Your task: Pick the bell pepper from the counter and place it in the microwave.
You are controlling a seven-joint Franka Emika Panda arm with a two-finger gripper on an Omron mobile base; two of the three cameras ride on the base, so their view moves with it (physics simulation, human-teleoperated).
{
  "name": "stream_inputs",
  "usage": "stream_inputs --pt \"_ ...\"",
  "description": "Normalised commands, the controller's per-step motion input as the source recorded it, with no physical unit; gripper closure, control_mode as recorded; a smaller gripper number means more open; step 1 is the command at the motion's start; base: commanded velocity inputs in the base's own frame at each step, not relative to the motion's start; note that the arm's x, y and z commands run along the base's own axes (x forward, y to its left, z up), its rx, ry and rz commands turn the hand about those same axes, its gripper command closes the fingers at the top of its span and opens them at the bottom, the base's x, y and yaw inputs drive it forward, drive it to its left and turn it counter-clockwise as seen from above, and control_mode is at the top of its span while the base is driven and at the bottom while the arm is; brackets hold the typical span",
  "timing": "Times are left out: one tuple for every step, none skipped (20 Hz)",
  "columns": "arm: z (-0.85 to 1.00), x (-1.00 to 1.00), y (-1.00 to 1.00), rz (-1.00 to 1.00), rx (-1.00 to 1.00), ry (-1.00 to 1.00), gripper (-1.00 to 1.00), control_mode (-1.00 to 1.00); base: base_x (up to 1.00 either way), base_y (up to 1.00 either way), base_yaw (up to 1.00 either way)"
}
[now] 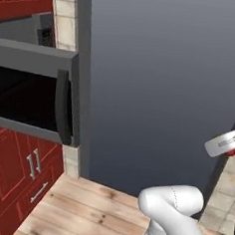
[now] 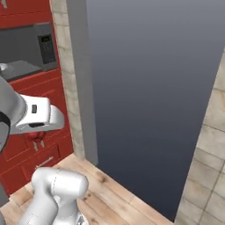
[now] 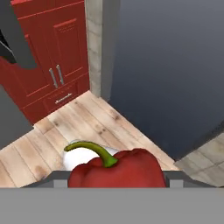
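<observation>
One red bell pepper sits clamped in the end effector, stem up, carried high over the wooden floor so it can reach the open microwave at far left.

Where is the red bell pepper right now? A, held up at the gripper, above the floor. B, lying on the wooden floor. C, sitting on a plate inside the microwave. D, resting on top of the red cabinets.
A: in the hand view the bell pepper sits right at the gripper, green stem up, with the wooden floor far beneath it; the microwave hangs open off to the side.
</observation>
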Motion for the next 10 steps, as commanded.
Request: stream_inputs --pt "0.00 0.00 0.00 0.00 0.00 0.00 1.00 1.00 1.00 -0.20 0.44" --pt "0.00 0.00 0.00 0.00 0.00 0.00 1.00 1.00 1.00 -0.20 0.45" --pt "0.00 0.00 0.00 0.00 0.00 0.00 1.00 1.00 1.00 -0.22 0.46" --pt "0.00 0.00 0.00 0.00 0.00 0.00 1.00 1.00 1.00 -0.26 0.49" --pt "0.00 0.00 0.00 0.00 0.00 0.00 1.00 1.00 1.00 -0.26 0.51" --pt "0.00 0.00 0.00 0.00 0.00 0.00 1.00 1.00 1.00 -0.26 0.53" --pt "0.00 0.00 0.00 0.00 0.00 0.00 1.00 1.00 1.00 -0.28 0.55" --pt "0.00 0.00 0.00 0.00 0.00 0.00 1.00 1.00 1.00 -0.27 0.59" --pt "0.00 0.00 0.00 0.00 0.00 0.00 1.00 1.00 1.00 -0.18 0.64" --pt "0.00 0.00 0.00 0.00 0.00 0.00 1.00 1.00 1.00 -0.10 0.71"
